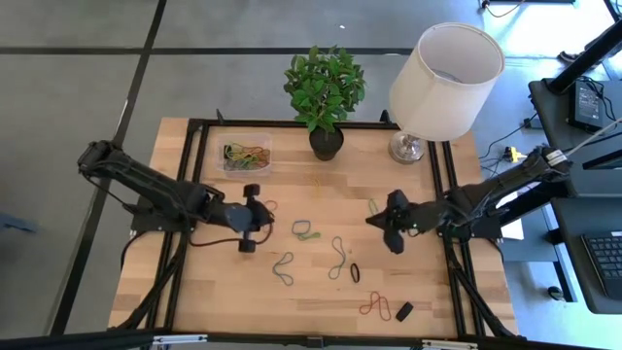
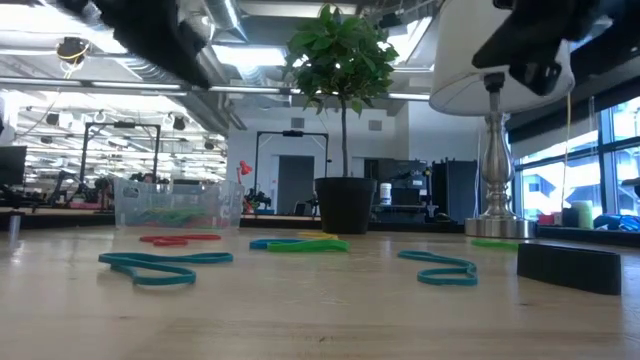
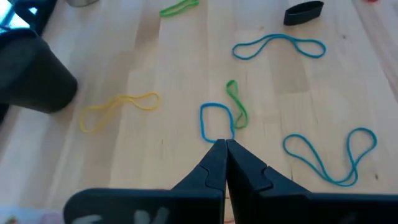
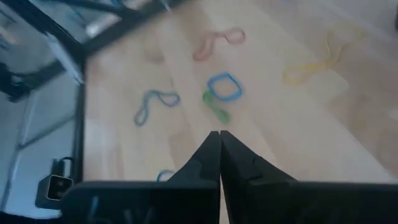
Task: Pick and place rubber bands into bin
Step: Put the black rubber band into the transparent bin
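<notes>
Several rubber bands (image 1: pixel 335 255) litter the pale wooden table (image 1: pixel 224 301) while both arms' fingers are pressed together, empty.

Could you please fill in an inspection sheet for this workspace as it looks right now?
Surface: light wooden table top in a black frame, no spills seen.
Job's things: clear plastic rectangular bin near the far edge holds several bands; loose rubber bands lie mid-table, among them a blue square loop touching a green one, a yellow band and a red band.
Clutter: small black block; potted green plant; white-shaded lamp.
Grippers: left claw shut, empty, above a red band; right claw shut, empty, above the table.
Cables: one runs beside the left arm.
Surroundings: desks with equipment to the right.
</notes>
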Tool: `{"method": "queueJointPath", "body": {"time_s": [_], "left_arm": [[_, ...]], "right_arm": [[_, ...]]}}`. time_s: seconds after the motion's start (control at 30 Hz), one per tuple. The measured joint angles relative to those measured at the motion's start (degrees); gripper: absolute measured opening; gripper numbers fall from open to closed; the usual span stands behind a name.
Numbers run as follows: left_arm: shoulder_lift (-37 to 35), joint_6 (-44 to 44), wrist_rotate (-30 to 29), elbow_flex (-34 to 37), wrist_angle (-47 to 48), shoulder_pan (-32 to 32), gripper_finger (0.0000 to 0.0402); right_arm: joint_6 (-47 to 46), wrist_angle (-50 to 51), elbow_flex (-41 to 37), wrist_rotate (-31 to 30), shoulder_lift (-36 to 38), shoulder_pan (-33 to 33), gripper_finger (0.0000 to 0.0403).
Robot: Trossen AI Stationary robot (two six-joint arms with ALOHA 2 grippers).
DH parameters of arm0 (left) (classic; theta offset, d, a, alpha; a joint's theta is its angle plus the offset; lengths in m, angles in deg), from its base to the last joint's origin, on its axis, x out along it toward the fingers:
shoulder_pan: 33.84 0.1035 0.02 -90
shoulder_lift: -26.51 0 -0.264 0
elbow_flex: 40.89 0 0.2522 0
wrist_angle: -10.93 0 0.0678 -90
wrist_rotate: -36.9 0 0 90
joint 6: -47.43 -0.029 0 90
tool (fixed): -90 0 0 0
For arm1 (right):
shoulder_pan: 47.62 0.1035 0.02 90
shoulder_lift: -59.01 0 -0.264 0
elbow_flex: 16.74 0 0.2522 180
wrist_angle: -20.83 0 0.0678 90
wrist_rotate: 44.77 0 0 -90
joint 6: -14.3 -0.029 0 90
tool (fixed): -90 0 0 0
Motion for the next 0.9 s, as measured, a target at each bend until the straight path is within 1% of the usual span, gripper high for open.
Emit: {"method": "queueJointPath", "body": {"time_s": [0.07,0.13,0.23,0.3,0.4,0.5,0.57,0.7,0.8,0.9], "left_arm": [[-3.55,-0.01,1.78,4.93,-3.51,0.68,0.0001],[-7.4,0.1,3.15,9.36,-6.5,1.14,0.0001],[-13.88,-0.2,3.34,14.83,-9.33,1.32,0.0002],[-18.17,-2.01,3.52,17.64,-10.81,1.33,0.0001],[-24.96,-6.13,3.52,20.93,-11.08,1.46,0.0002],[-31.57,-9.48,3.82,23.71,-11.03,2.72,0.0001],[-35.1,-11.7,5.23,25.26,-11.97,4.42,0.0001],[-41.54,-14.91,10.94,27.72,-12.63,9.1,0.0001],[-45.1,-15.43,14.85,29.22,-12.38,12.82,0.0001],[-46.84,-14.95,18.95,29.49,-12.14,15.53,0.0002]], "right_arm": [[-4.81,5.59,5.37,-0.07,-5.24,0.51,0.0002],[-11.72,12.3,10.78,0.42,-10.25,0.84,0.0002],[-21.89,21.41,18.51,4.6,-17.8,0.85,0.0001],[-27.35,27.11,22.7,7.69,-22.5,0.87,0.0003],[-35.12,30.88,27.51,11.21,-28.58,0.87,0.0017],[-38.96,30.86,30.13,13.66,-33.94,0.89,0.0037],[-41.97,31.08,30.72,16.76,-37.01,0.88,0.0051],[-47.43,30.53,30.94,23.72,-42.84,1.15,0.008],[-48.43,28.11,30.94,26.57,-46.64,1.67,0.0095],[-48.52,26.33,30.94,28.24,-49.71,2.07,0.0103]]}}
